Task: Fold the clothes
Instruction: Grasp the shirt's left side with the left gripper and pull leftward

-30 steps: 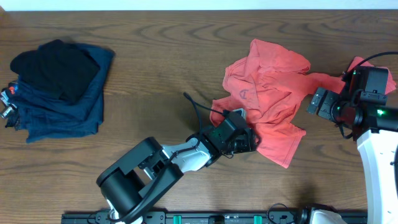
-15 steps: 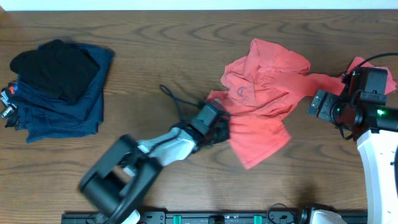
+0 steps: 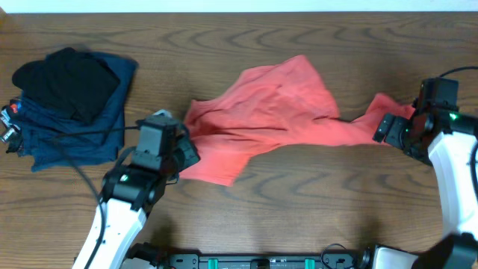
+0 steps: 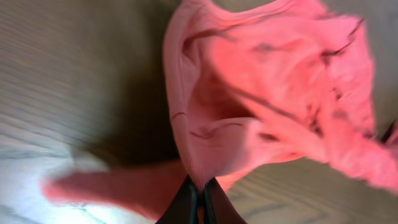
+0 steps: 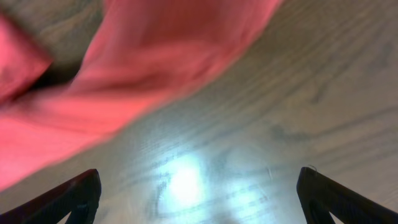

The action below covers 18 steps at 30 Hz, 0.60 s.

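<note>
Coral-red T-shirt (image 3: pixel 261 112), its edge pinched in the closed left gripper (image 3: pixel 188 153), stretches across the mid-table (image 3: pixel 299 209) toward the right gripper (image 3: pixel 385 128), whose jaws stand wide apart beside its far end. Wood shows toward the front edge. A navy stack (image 3: pixel 75 142) sits near the left edge.

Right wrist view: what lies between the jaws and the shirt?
Only bare table; the shirt lies ahead of the open right gripper, as the right wrist view shows.

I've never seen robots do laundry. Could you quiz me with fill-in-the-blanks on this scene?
The left gripper is ____ on the coral-red T-shirt. The right gripper has its jaws ____. The black garment lies atop the ____ folded garments.
Missing words: shut; open; navy.
</note>
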{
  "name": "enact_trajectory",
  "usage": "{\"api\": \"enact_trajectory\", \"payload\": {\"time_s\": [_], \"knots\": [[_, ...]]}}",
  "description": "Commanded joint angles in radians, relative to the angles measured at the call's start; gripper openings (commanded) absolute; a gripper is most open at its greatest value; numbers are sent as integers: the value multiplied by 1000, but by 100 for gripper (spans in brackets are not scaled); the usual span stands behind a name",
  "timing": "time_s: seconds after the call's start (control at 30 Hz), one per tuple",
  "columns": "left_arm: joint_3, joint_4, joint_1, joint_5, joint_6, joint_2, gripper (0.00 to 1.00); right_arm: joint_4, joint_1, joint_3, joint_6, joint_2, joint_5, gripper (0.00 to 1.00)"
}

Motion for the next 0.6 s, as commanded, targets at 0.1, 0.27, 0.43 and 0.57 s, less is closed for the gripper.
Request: {"api": "enact_trajectory", "payload": {"time_s": [0.1, 0.27, 0.43, 0.57], "knots": [[1, -40, 6, -52, 32, -21, 6, 82, -6, 5, -22, 129, 0, 97], [1, -50, 6, -52, 32, 15, 6, 154, -4, 5, -28, 254, -17, 88], [1, -50, 6, -52, 32, 29, 6, 175, -2, 5, -28, 343, -26, 58], [1, -50, 6, -52, 32, 29, 6, 172, -1, 5, -28, 372, -39, 36]]}}
